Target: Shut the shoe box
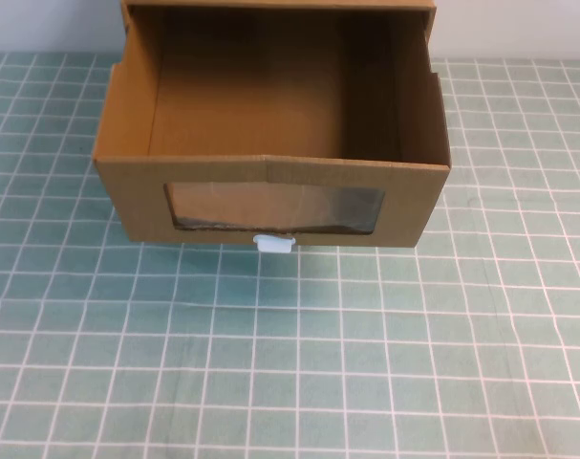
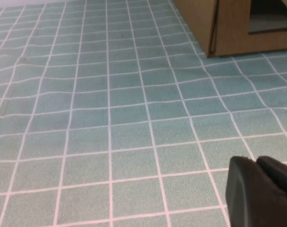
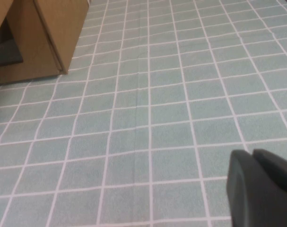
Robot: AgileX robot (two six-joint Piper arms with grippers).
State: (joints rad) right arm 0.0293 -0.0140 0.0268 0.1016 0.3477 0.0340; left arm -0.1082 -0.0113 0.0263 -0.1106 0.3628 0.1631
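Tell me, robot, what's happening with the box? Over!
Left gripper and right gripper both well up over the mat, off the box. Shoe box drawer pulled out, empty. Nothing blocking.

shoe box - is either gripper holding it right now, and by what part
Nothing is held. The left gripper and right gripper sit over bare mat, away from the shoe box.

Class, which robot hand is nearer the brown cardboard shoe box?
Neither clearly. Left hand is off the brown cardboard shoe box front's left corner, right hand off its right corner; both hover over the green checked cloth, well clear.
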